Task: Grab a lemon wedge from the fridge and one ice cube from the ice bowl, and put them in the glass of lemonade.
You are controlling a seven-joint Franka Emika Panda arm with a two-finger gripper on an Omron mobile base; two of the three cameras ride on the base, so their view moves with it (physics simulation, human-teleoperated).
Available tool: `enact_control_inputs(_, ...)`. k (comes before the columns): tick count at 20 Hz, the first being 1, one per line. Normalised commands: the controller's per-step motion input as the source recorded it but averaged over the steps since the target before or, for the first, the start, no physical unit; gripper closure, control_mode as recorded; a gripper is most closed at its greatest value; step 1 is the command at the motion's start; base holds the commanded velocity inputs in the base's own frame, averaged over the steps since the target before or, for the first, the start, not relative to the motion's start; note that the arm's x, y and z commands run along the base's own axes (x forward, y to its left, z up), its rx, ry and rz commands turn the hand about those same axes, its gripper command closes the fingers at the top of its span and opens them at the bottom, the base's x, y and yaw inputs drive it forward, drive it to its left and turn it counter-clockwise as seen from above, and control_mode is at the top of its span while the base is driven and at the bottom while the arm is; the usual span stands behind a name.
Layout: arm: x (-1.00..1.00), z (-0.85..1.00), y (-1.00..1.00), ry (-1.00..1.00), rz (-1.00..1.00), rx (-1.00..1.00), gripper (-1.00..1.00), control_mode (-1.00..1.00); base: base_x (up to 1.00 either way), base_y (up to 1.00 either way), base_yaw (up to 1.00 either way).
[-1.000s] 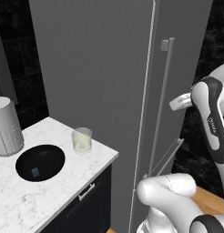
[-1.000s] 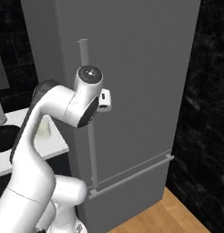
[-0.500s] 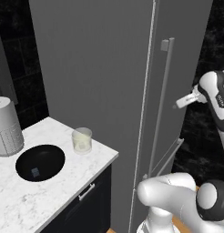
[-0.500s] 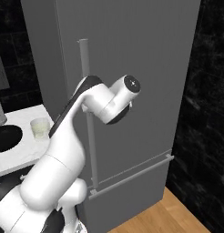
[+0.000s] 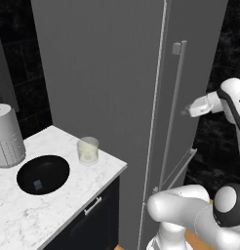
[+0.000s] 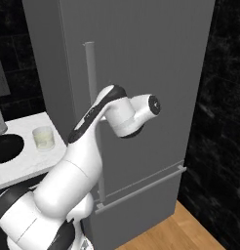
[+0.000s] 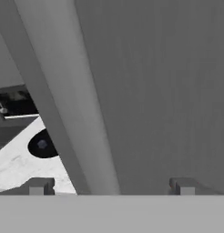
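The grey fridge stands shut, so the lemon wedge is hidden. My gripper hovers just right of the long bar handle. In the hand view the gripper is open, its fingertips set wide on either side of the handle without touching it. The glass of lemonade stands on the marble counter beside the fridge. The black ice bowl holds one ice cube. My arm covers the hand in the right base view, where the glass shows at left.
A grey-white cylinder stands at the counter's back left. The marble counter ends close to the fridge's side, with a dark drawer under it. A lower freezer handle runs across the fridge; wooden floor lies to the right.
My elbow has swung out to the right and the hand has settled close to the fridge handle. The fridge door, glass and bowl have not moved.
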Motion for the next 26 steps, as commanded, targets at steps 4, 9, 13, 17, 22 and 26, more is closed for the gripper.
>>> enact_control_inputs(4,0.00,0.09,0.41,-0.18,0.01,0.07,-1.00,-1.00,0.00,0.00,0.00)
enact_control_inputs(9,0.12,0.04,0.26,-0.18,0.00,0.04,-1.00,-1.00,0.00,0.00,0.00)
enact_control_inputs(13,0.24,0.01,0.13,-0.05,0.00,0.02,-1.00,-1.00,0.00,0.00,0.00)
enact_control_inputs(17,0.04,0.10,0.18,-0.01,0.00,0.03,-1.00,-1.00,0.00,0.00,0.00)
enact_control_inputs(22,0.01,0.00,0.13,0.00,0.00,0.00,-1.00,-1.00,0.00,0.00,0.00)
enact_control_inputs(26,0.00,0.00,0.16,0.00,0.00,0.00,1.00,-1.00,0.00,0.00,0.00)
